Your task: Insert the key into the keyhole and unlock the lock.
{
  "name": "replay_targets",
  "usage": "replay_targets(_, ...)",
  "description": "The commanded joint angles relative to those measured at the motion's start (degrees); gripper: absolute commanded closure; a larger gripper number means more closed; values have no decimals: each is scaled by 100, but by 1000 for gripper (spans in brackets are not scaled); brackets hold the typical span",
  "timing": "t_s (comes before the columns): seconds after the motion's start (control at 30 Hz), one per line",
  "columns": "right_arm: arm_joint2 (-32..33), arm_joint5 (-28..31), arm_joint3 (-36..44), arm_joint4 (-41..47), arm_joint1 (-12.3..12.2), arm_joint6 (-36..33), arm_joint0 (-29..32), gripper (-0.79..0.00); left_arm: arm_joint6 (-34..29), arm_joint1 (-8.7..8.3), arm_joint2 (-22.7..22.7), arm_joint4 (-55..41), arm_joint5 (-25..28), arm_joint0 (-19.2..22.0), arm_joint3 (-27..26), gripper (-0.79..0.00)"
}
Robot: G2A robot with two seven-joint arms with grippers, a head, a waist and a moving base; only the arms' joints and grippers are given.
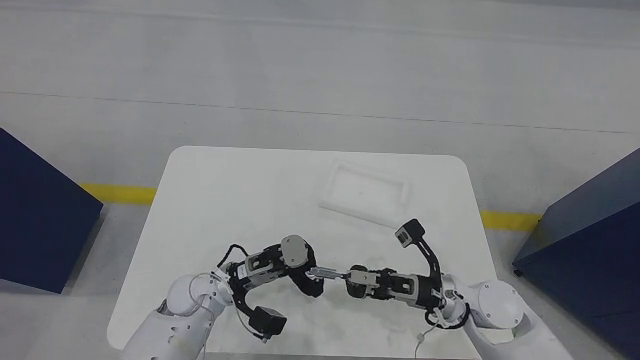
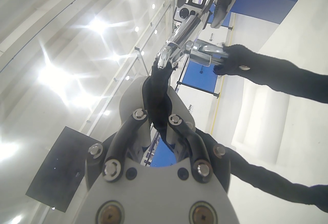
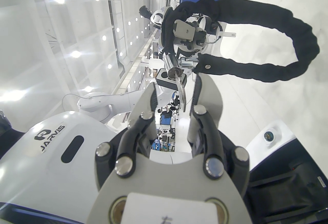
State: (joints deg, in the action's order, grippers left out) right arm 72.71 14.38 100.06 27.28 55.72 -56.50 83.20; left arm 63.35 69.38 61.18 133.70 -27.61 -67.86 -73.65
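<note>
Item: lock (image 3: 169, 61) with key (image 3: 182, 97), held clear above the bench (image 1: 220, 190).
Chrome barrel: I judge it hard, slick and fairly heavy; cable (image 3: 269, 15) floppy. Left tool (image 2: 157, 81) is clamped on the cable just behind the barrel, which I rate a sound hold. The barrel's long axis runs from left tool towards right tool (image 3: 175, 85), keyhole facing the latter. Key thin, stiff, in line, tip at the keyhole; depth I cannot tell. Right tool's jaws stand apart, either side of it.
</note>
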Motion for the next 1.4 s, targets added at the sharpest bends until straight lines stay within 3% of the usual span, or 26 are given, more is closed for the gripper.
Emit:
replay_targets(0.0,37,34,-31,19,-3,-21,0,-757,-18,-2,5,-13,0,-6,-3,0)
replay_targets(0.07,69,65,-58,45,-5,-47,7,-637,-31,-5,9,-17,2,-11,-2,0)
replay_targets(0.1,87,84,-70,53,-6,-52,12,-520,-38,-7,13,-19,-2,-12,-2,0)
replay_targets(0.2,126,140,-105,49,-10,-77,37,-366,-48,-11,20,-37,4,-17,0,0)
replay_targets(0.47,212,265,-178,78,-17,-148,107,-314,-87,-20,27,-41,21,-25,1,0)
replay_targets(0.93,186,275,-215,53,-4,-182,83,-83,-115,-25,-1,-50,47,-4,27,0)
replay_targets(1.2,110,252,-236,18,14,-174,28,0,-135,-29,-15,-44,61,1,37,0)
replay_targets(1.37,67,242,-236,-18,24,-167,-6,0,-146,-34,-17,-9,37,3,36,0)
